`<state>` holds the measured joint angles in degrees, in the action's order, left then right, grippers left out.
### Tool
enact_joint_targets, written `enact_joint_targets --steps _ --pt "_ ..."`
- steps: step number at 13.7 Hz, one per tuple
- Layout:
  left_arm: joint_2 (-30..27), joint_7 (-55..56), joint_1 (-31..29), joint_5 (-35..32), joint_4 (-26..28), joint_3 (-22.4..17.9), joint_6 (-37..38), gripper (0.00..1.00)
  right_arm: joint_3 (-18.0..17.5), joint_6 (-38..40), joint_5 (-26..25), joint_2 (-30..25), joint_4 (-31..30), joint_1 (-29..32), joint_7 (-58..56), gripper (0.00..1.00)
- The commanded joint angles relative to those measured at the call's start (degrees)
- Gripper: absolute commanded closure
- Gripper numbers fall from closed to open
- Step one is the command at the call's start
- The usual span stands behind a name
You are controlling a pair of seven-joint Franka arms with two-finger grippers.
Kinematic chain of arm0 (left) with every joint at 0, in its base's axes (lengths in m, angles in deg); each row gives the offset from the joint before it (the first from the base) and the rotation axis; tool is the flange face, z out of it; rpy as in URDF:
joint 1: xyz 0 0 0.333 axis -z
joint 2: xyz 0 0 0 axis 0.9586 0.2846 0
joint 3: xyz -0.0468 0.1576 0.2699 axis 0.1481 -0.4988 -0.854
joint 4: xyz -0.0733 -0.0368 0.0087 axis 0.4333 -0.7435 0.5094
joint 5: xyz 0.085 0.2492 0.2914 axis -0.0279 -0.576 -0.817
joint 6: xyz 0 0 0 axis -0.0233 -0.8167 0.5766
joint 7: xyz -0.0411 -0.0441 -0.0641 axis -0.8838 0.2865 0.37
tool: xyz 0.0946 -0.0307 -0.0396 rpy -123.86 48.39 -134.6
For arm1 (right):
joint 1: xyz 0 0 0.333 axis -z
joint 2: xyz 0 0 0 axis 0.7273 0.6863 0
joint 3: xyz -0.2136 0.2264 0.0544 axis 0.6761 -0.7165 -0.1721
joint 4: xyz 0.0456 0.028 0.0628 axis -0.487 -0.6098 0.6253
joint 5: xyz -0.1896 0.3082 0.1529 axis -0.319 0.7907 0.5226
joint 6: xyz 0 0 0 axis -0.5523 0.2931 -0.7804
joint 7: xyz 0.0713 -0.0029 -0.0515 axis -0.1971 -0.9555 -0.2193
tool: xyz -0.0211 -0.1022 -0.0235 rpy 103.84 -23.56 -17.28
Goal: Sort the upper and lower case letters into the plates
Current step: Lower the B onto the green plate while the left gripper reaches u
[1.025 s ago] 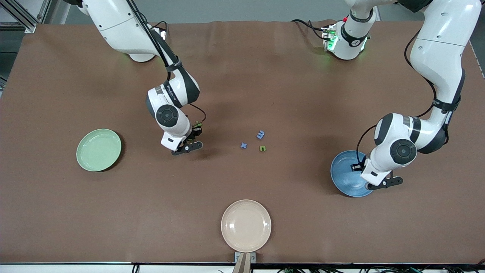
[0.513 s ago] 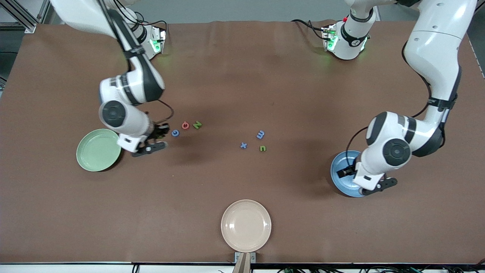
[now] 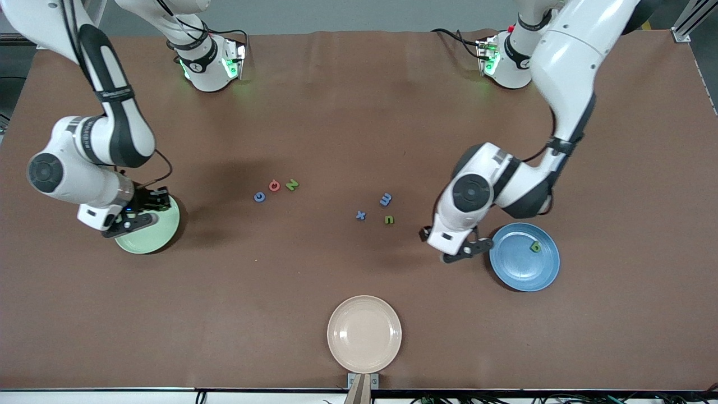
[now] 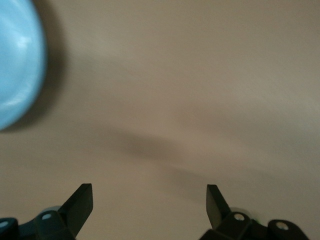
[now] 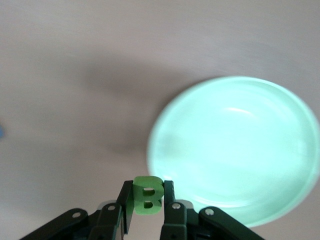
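My right gripper (image 3: 152,203) hangs over the edge of the pale green plate (image 3: 154,234), shut on a green capital B (image 5: 147,195). In the right wrist view that plate (image 5: 235,150) lies bare just past the fingers. The blue plate (image 3: 516,266) holds one small green letter (image 3: 535,246). My left gripper (image 3: 427,234) is over bare table beside the blue plate, toward the table's middle. It stands open and empty (image 4: 149,200), with the blue plate's rim (image 4: 17,60) at the view's edge. Loose letters lie mid-table: a blue one (image 3: 259,197), a red one (image 3: 274,186), a green N (image 3: 291,184), a blue m (image 3: 385,198), a blue x (image 3: 360,215) and a green n (image 3: 389,219).
A cream-beige plate (image 3: 364,334) sits bare near the table's front edge, at its middle. Both arm bases (image 3: 205,62) (image 3: 507,62) stand at the back edge. Brown cloth covers the whole table.
The right arm swung from the letter group to over the green plate, carrying the B. The left gripper opened, left a green letter in the blue plate and moved off toward the middle.
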<state>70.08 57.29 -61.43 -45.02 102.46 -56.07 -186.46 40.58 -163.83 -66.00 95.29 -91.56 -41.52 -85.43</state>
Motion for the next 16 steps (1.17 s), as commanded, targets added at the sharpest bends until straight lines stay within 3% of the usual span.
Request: enact_joint_targets --steps 1,5,7,12,13,14,15,16 --pt "1.9 0.1 3.3 0.0 0.3 -0.6 -4.3 0.06 -1.4 -5.6 -3.0 1.3 -2.7 4.6 -1.7 0.86" --pt "4.4 0.1 6.1 0.0 0.0 -0.6 -11.1 0.17 -1.4 -14.2 -3.3 3.8 -6.8 6.6 -4.4 0.85" --pt "5.6 0.1 8.2 0.1 -0.4 -0.6 -11.5 0.22 -1.4 -18.7 -3.3 6.1 -7.5 6.6 -4.4 0.85" --pt "7.8 0.1 10.1 -0.1 -0.4 -1.0 -11.5 0.34 -1.4 -21.6 -3.3 8.3 -8.2 6.6 -4.7 0.8" --pt "8.0 0.0 10.2 0.0 -0.4 -1.1 -11.5 0.36 -1.4 -21.3 -3.2 8.1 -8.3 6.6 -4.7 0.63" --pt "8.1 0.0 10.2 0.0 -0.4 -1.1 -11.5 0.37 -1.4 -20.9 -3.2 7.8 -8.2 6.5 -4.7 0.29" --pt "8.2 0.0 10.2 0.0 -0.4 -1.1 -11.6 0.4 -1.4 -20.3 -3.3 7.4 -8.1 6.5 -4.6 0.08" --pt "8.2 -0.1 10.2 0.0 -0.4 -1.2 -11.9 0.44 -1.4 -18.2 -3.3 6.1 -7.7 6.2 -4.5 0.03"
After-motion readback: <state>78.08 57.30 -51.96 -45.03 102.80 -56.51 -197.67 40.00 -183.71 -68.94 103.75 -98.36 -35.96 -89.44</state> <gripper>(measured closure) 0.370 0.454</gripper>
